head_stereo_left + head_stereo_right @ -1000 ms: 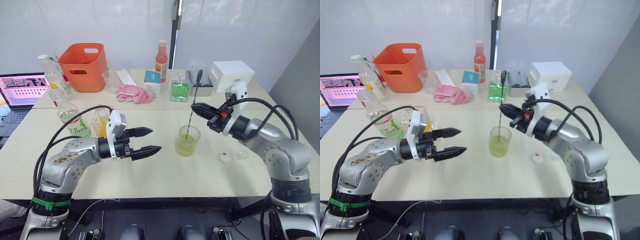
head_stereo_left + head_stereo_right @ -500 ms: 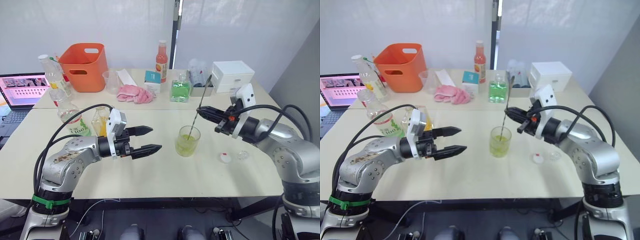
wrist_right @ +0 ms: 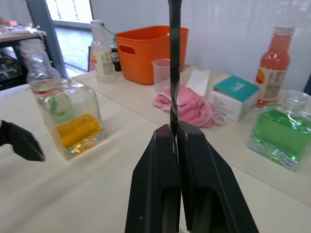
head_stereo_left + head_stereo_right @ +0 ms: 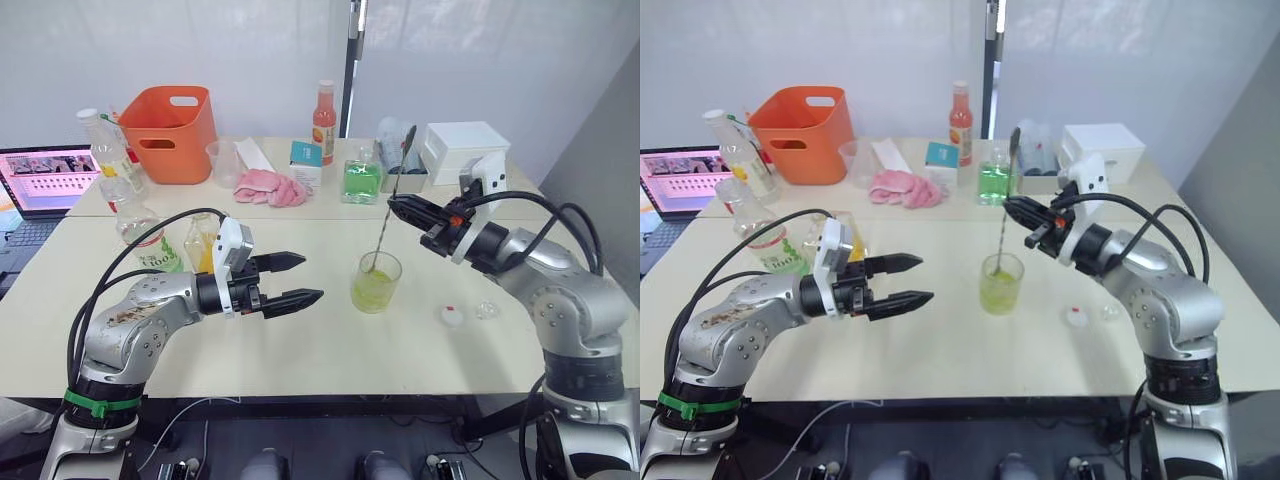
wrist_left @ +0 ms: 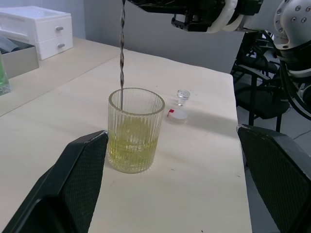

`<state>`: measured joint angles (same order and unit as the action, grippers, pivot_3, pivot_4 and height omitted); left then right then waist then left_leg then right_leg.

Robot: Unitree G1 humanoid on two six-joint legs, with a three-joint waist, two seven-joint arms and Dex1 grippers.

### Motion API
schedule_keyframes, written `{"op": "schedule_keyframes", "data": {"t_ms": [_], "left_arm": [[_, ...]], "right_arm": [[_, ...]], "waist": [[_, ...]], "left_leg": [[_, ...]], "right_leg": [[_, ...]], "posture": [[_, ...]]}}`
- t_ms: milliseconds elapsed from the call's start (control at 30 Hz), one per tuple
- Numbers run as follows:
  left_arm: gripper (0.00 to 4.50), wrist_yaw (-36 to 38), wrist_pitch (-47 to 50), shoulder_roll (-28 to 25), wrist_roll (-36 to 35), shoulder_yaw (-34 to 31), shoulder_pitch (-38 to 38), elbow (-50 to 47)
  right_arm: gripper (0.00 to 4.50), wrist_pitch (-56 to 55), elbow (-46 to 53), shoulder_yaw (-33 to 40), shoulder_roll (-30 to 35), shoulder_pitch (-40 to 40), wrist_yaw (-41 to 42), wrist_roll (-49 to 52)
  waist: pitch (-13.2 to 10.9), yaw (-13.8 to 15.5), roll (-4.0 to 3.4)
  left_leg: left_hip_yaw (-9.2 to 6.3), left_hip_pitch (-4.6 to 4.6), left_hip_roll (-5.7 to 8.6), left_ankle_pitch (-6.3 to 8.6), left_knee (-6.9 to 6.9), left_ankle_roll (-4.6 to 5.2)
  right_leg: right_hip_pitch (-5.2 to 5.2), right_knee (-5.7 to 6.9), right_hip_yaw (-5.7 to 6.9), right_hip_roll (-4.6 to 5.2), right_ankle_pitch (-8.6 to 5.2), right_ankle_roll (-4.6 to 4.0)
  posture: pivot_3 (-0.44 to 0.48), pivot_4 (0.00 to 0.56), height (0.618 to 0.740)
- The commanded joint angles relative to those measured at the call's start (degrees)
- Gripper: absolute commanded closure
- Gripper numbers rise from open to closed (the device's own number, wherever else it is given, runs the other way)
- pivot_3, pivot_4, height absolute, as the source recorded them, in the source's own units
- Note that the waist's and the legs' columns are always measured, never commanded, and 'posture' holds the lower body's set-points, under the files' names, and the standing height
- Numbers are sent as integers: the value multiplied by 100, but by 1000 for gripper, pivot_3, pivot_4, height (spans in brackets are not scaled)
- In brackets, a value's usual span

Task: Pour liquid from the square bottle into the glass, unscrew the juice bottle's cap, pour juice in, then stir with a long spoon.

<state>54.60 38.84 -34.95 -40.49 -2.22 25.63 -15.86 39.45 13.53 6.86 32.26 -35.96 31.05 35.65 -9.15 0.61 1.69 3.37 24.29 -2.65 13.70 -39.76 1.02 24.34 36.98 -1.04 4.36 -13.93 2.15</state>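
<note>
Long spoon (image 4: 392, 193) is what we see clamped at mid-handle in the right gripper (image 4: 393, 207), its thin end down inside the glass (image 4: 375, 282) of yellow-green liquid. Our left gripper (image 4: 306, 279) hovers spread apart, left of the glass, grasping nothing.

Clear ribbed glass (image 5: 135, 130) holding yellow-green liquid. Silver twisted long spoon (image 4: 391, 203). Square bottle (image 3: 76, 123) clear, with yellow-orange liquid. Juice bottle (image 4: 140, 232) clear, green-and-white label. White juice bottle's cap (image 4: 452, 316) with a red bit. Black fingers on right gripper (image 4: 393, 208) and left gripper (image 4: 305, 280). Orange bin (image 4: 167, 120). Pink cloth (image 4: 269, 187). Green liquid in another square bottle (image 4: 361, 177). Cream-coloured table (image 4: 330, 350).
</note>
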Motion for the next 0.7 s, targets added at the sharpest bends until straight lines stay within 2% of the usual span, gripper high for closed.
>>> {"op": "schedule_keyframes", "data": {"t_ms": [33,233,367,500,700], "left_arm": [[23,37,-82,-21,0,-23,124,-81],[23,48,-95,-7,4,-7,131,-70],[23,53,-95,-7,0,-11,153,-53],[23,51,-94,-12,-6,-15,145,-74],[23,55,-103,-32,6,-15,171,-73]], "right_arm": [[4500,-308,17,101,98,-97,75,-224],[4500,150,408,80,540,86,450,-39],[4500,556,732,78,613,111,554,298],[4500,829,855,110,377,-59,358,565],[4500,605,449,52,-189,-244,16,333]], "waist": [[0,-9,0],[0,1,0],[0,-10,0],[0,-21,0],[0,-30,0]], "left_leg": [[0,0,-1,0,0,0],[0,0,-1,0,0,0],[-1,-2,-4,0,0,0],[-1,-2,-6,0,1,0],[-2,-1,-6,0,1,0]], "right_leg": [[0,0,0,-1,0,0],[-1,0,0,0,0,0],[-1,1,0,-3,0,0],[0,1,0,-4,0,-1],[1,1,0,-5,0,-1]], "posture": [[0,150,715],[0,150,715],[0,150,715],[0,150,715],[0,150,715]]}}
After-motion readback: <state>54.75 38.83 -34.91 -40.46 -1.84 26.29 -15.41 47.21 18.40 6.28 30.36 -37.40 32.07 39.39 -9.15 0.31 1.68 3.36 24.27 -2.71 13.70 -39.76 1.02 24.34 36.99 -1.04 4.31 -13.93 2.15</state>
